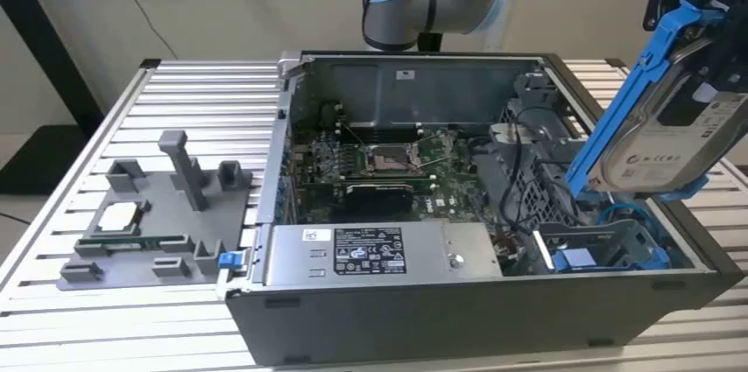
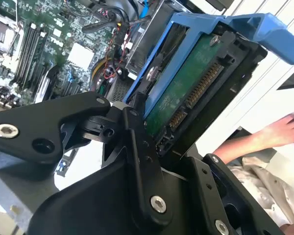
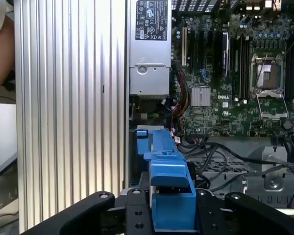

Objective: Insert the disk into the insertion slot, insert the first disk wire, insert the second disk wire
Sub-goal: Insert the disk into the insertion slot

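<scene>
gripper [image 3: 172, 218] is clamped on the disk [image 1: 660, 149], tilted above the slot [image 1: 598, 251]; lowered askew, it could jam.

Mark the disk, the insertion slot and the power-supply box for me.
disk [image 1: 666, 149], exterior view: its silver-grey face.
insertion slot [image 1: 614, 239], exterior view: grey wall of the bay.
power-supply box [image 1: 350, 252], exterior view: its printed label.
</scene>
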Robot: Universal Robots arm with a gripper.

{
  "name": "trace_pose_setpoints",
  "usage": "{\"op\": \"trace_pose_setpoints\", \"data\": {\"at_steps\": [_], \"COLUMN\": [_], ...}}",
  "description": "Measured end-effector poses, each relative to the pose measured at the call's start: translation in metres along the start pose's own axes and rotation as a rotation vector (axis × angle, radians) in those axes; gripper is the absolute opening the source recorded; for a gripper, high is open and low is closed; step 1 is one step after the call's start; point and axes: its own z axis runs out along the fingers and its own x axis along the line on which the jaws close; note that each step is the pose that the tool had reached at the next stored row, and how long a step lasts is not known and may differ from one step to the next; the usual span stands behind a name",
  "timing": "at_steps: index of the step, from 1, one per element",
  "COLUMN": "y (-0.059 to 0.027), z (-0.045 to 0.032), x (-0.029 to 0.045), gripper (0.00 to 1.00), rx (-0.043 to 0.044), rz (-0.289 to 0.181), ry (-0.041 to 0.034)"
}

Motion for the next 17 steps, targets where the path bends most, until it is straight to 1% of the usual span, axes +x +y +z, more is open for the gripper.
{"op": "trace_pose_setpoints", "data": {"at_steps": [12, 14, 17], "y": [-0.0001, -0.0002, -0.0003], "z": [0.0035, 0.0045, 0.0067], "x": [0.0, 0.0, 0.0], "gripper": [0.0, 0.0, 0.0], "rx": [0.0, 0.0, 0.0], "rz": [0.0, 0.0, 0.0], "ry": [0.0004, 0.0014, 0.0048]}}
